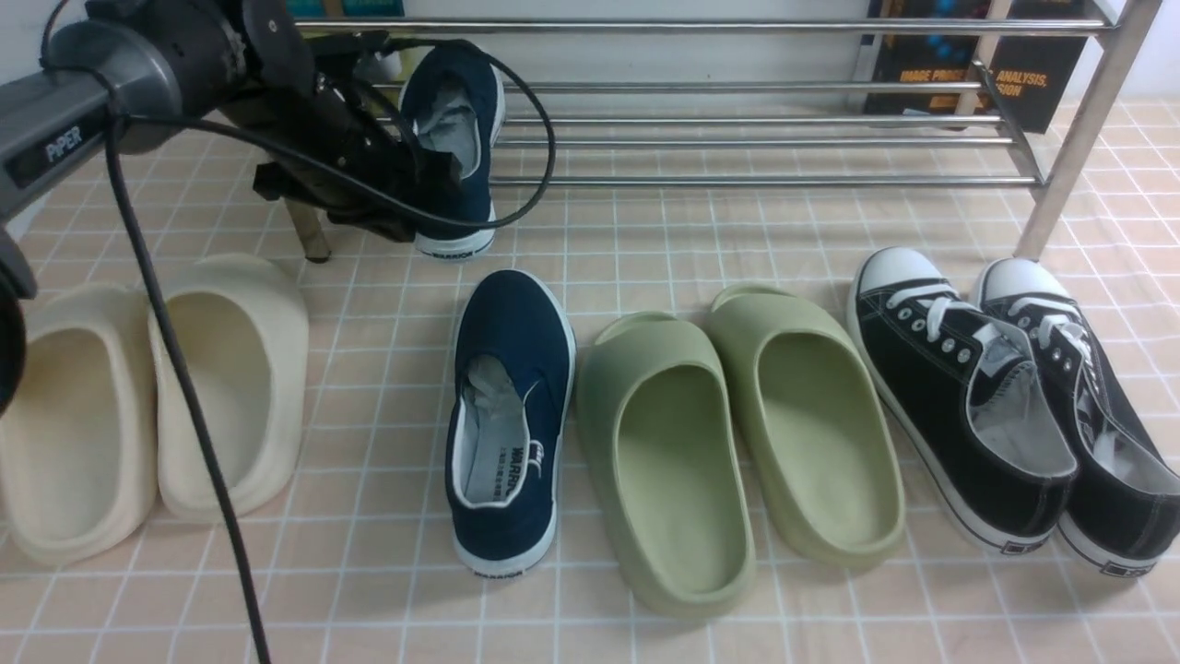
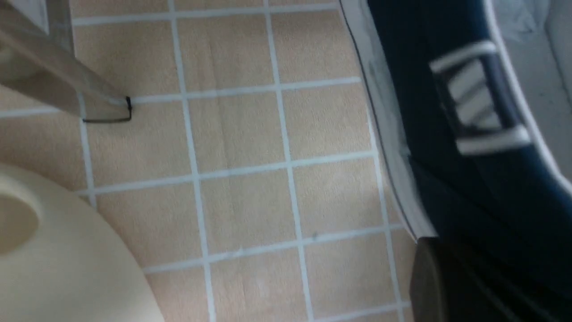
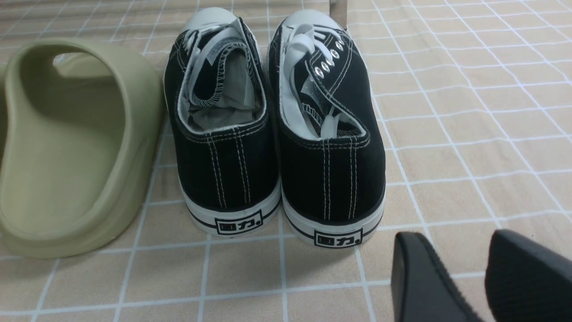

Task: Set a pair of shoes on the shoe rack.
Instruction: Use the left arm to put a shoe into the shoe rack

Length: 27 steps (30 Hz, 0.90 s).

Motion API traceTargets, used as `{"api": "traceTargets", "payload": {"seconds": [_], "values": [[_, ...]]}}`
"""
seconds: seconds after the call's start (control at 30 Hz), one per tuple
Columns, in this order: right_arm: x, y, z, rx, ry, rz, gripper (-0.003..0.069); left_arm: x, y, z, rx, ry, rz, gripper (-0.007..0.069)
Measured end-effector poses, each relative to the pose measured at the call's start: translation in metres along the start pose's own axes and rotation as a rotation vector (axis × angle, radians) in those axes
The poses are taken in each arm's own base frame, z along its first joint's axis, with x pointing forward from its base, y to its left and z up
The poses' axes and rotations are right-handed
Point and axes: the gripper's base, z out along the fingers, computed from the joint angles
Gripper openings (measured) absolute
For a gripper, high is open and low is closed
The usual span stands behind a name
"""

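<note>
One navy shoe [image 1: 456,138]: heel side clamped by left fingers [image 2: 426,286], toe up toward 12 o'clock, at shoe rack [image 1: 737,143]
Second navy shoe [image 1: 507,424]: floor [image 1: 645,231], 6 o'clock of first
Right fingers [image 3: 415,277]: narrowly apart, holding nothing

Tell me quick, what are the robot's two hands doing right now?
Left gripper: shut on a navy shoe.
Right gripper: open, holding nothing.

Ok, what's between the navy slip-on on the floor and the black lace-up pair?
The green foam slides, side by side, fill the stretch between the navy slip-on and the black lace-ups; nothing else lies there. The front view shows it.
</note>
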Motion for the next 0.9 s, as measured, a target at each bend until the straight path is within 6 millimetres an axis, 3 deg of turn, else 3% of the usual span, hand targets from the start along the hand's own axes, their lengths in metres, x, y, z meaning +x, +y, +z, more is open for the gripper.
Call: {"api": "traceTargets", "payload": {"seconds": [0.23,0.43,0.53,0.73,0.8,0.83,0.9], "values": [[0.0,0.0,0.0,0.0,0.0,0.0,0.0239,-0.037,0.009,-0.004,-0.058,-0.131,-0.051,0.002],[0.0,0.0,0.0,0.0,0.0,0.0,0.0239,-0.042,0.009,-0.013,-0.075,-0.132,-0.04,0.0022],[0.0,0.0,0.0,0.0,0.0,0.0,0.0239,-0.036,0.01,-0.022,-0.103,-0.056,-0.02,0.0022],[0.0,0.0,0.0,0.0,0.0,0.0,0.0239,-0.012,-0.008,-0.075,-0.119,0.105,0.076,0.0028],[0.0,0.0,0.0,0.0,0.0,0.0,0.0239,-0.003,-0.018,-0.077,-0.108,0.121,0.106,0.0031],[0.0,0.0,0.0,0.0,0.0,0.0,0.0239,0.013,-0.035,-0.071,-0.088,0.153,0.153,0.0034],[0.0,0.0,0.0,0.0,0.0,0.0,0.0239,0.022,-0.046,-0.064,-0.073,0.158,0.179,0.0034]]}}
